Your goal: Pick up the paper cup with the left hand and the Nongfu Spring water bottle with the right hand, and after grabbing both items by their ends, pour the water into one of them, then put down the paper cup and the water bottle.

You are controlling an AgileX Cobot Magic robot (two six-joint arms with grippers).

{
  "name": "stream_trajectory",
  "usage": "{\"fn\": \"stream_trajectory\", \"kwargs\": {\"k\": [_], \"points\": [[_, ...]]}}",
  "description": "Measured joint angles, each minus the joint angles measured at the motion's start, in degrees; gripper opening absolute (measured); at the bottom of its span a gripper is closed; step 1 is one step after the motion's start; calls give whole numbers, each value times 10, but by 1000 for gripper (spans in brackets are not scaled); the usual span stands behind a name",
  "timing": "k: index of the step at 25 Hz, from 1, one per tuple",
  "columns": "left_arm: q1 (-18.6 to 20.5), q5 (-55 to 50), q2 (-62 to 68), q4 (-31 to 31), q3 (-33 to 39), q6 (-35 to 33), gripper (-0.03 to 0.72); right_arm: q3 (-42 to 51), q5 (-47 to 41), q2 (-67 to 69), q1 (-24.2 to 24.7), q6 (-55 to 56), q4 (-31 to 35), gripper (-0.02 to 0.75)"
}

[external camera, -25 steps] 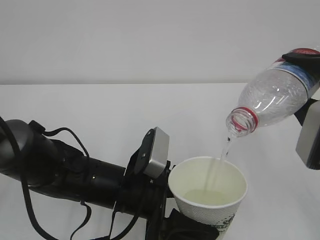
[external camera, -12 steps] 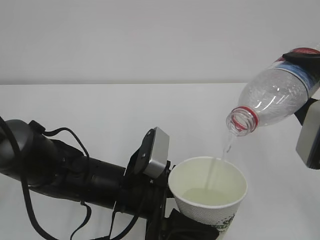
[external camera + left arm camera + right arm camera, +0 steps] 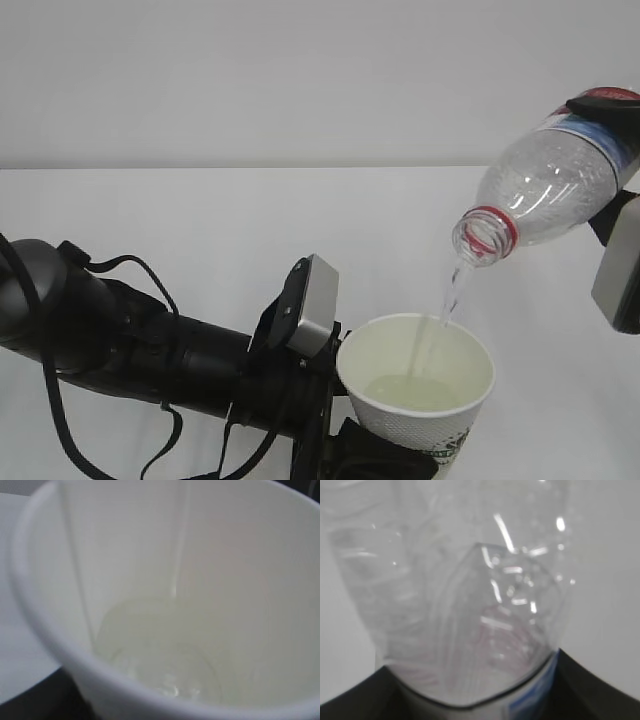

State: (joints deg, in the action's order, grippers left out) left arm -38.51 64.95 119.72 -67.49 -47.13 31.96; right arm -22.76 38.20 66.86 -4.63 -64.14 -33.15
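Note:
The paper cup (image 3: 416, 425) is upright at the bottom centre, and my left gripper (image 3: 372, 458) is shut on its lower part, the jaws mostly cut off by the frame edge. Pale water (image 3: 412, 390) lies in its bottom. Above and to the right, the Nongfu Spring water bottle (image 3: 545, 195) is tilted mouth-down, and my right gripper (image 3: 612, 150) is shut on its labelled end. A thin stream (image 3: 450, 295) runs from the mouth into the cup. The left wrist view looks into the cup (image 3: 55, 645) at the pooled water (image 3: 155, 645). The right wrist view is filled by the bottle (image 3: 460, 605).
My left arm (image 3: 120, 345), with looping black cables and a grey box module (image 3: 312, 305), stretches across the lower left. The white table (image 3: 200, 220) runs back to a plain white wall. A grey module (image 3: 620, 270) of the right arm hangs at the right edge.
The bottle has shifted slightly upward and the stream keeps falling into the cup. The cup and left arm have stayed still.

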Motion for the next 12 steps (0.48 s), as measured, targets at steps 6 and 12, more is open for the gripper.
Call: {"fn": "stream_trajectory", "kwargs": {"k": [6,12], "points": [[0,0,0,0,0,0,511,0,0,0,0,-1,2,459],[0,0,0,0,0,0,511,0,0,0,0,-3,2,459]]}}
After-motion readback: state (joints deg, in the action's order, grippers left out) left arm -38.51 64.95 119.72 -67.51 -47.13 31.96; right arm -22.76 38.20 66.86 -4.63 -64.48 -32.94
